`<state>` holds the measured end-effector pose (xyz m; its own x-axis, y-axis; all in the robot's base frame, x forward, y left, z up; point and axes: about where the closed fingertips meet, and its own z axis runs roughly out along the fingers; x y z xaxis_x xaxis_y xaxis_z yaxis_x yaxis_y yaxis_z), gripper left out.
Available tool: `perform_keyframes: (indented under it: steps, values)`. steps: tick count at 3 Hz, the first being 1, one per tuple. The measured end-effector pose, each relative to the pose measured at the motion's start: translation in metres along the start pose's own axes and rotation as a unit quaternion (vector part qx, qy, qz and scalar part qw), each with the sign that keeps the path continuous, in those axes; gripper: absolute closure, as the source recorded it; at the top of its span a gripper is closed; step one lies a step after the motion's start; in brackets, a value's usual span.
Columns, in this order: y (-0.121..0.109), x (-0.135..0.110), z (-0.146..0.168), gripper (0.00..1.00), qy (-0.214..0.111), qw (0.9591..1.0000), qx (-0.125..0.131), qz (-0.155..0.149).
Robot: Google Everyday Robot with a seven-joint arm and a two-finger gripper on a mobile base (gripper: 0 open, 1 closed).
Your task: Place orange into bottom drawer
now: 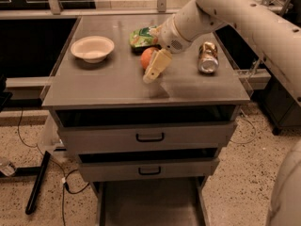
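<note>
The orange sits on the grey cabinet top, just in front of a green snack bag. My gripper reaches down from the upper right and hovers above the orange, partly covering it. The bottom drawer is pulled out at the foot of the cabinet and shows a plain grey floor with thin side walls. Nothing shows inside it.
A white bowl stands at the left of the top. A shiny metal can lies at the right. Two shut drawer fronts with black handles are above the open drawer. My arm crosses the upper right. Cables lie on the floor at left.
</note>
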<state>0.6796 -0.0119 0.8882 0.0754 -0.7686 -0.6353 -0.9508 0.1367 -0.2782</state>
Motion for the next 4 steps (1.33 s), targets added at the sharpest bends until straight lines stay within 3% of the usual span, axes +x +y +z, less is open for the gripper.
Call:
perform_keyframes:
  steps: [1, 2, 3, 4]
  values:
    - [-0.012, 0.008, 0.003, 0.0, 0.011, 0.9998, 0.016, -0.002]
    - [-0.023, 0.032, 0.007, 0.0, 0.03, 0.9991, 0.03, 0.007]
    - [-0.023, 0.032, 0.007, 0.0, 0.03, 0.9991, 0.03, 0.007]
    - [-0.023, 0.032, 0.007, 0.18, 0.03, 0.9991, 0.03, 0.007]
